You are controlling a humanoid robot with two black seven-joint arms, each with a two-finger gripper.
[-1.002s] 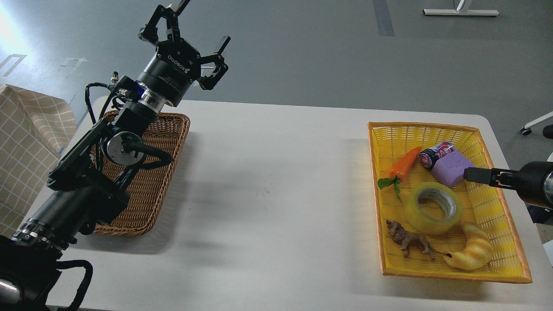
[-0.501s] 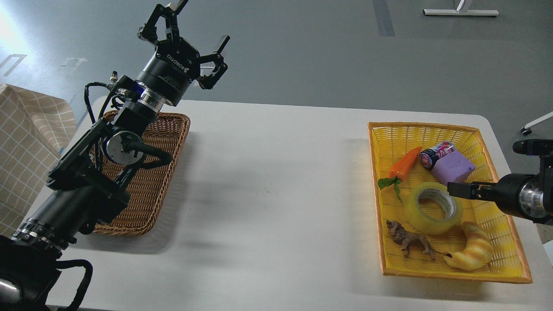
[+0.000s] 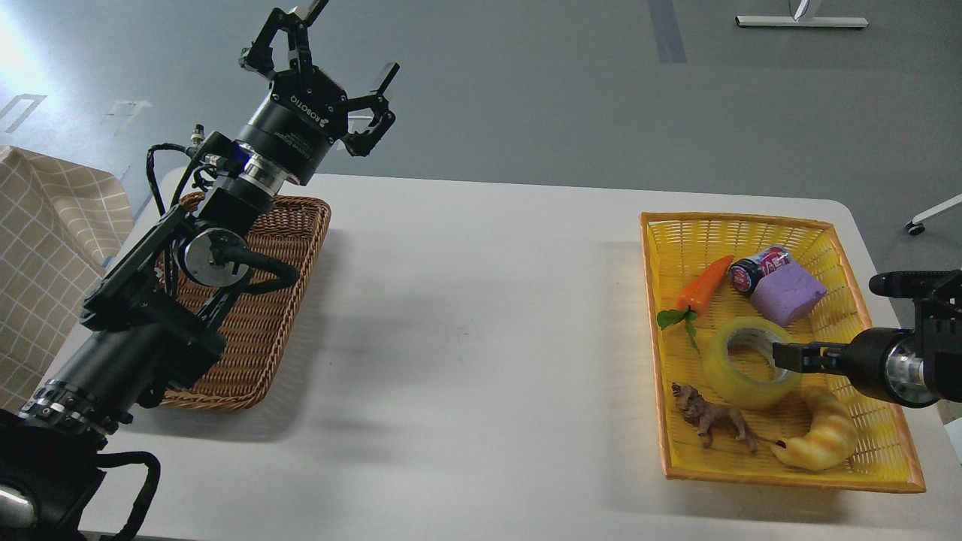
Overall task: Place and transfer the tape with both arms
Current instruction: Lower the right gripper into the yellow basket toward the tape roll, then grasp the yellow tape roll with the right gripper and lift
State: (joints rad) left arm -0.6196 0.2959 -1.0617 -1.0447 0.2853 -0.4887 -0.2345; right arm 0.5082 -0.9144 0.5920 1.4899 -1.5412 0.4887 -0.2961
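The tape (image 3: pixel 725 373), a wide translucent yellow roll with a grey-white core, lies flat in the yellow basket (image 3: pixel 736 219) at the right. My right gripper (image 3: pixel 784 355) comes in from the right edge and its tip is over the right side of the roll's core. It is seen edge-on as one thin black bar, so its fingers cannot be told apart. My left gripper (image 3: pixel 352 42) is open and empty, raised high above the far left of the table, behind the brown wicker basket (image 3: pixel 278 300).
The yellow basket also holds a toy carrot (image 3: pixel 703 283), a small can (image 3: pixel 757 268), a purple block (image 3: pixel 788 293), a toy lion (image 3: pixel 714 418) and a croissant toy (image 3: pixel 823 432). The white table (image 3: pixel 481 315) lies between the baskets. A checked cloth (image 3: pixel 45 225) is at the far left.
My right gripper has moved left and toward me, from beside the purple block to over the tape's core. The left arm has hardly moved.
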